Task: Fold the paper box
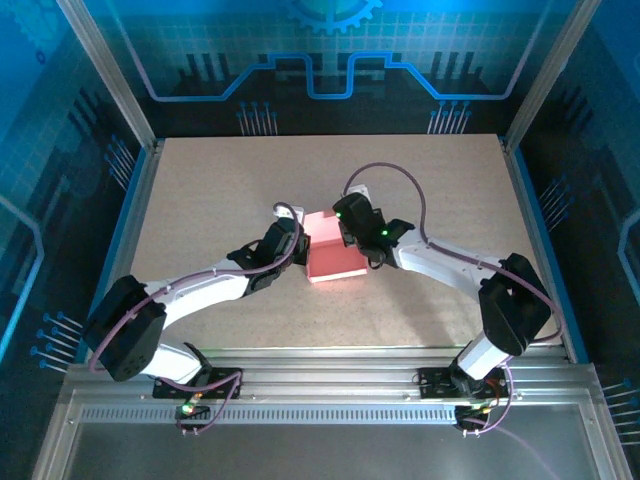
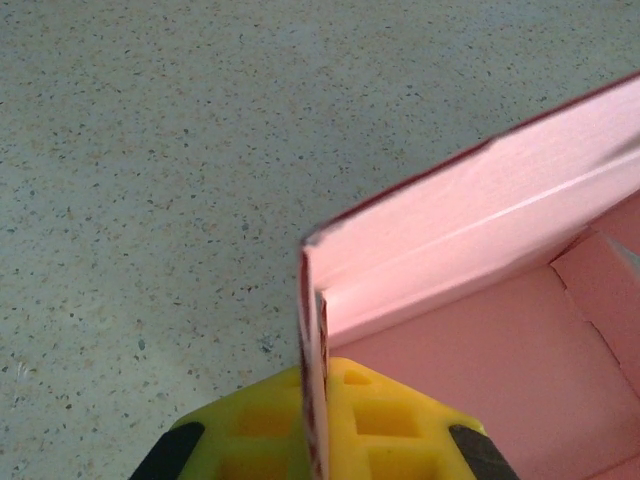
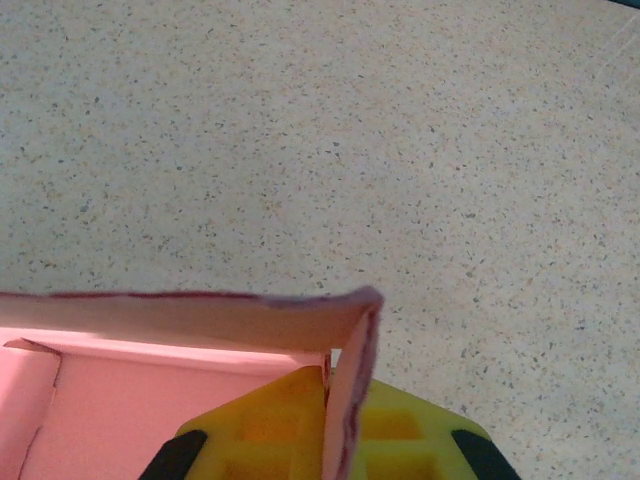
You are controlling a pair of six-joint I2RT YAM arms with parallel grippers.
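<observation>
The paper box is a pink card box with an open top, sitting at the middle of the table between my two arms. My left gripper is shut on its left wall. In the left wrist view that wall stands edge-on, pinched between the yellow fingers, with the pink inside floor to the right. My right gripper is shut on the box's far right corner. The right wrist view has the side wall clamped between yellow fingers, the far wall running off to the left.
The speckled beige tabletop stretches out on all sides of the box. Blue side rails and a printed back panel bound the table. A metal rail with the arm bases runs along the near edge.
</observation>
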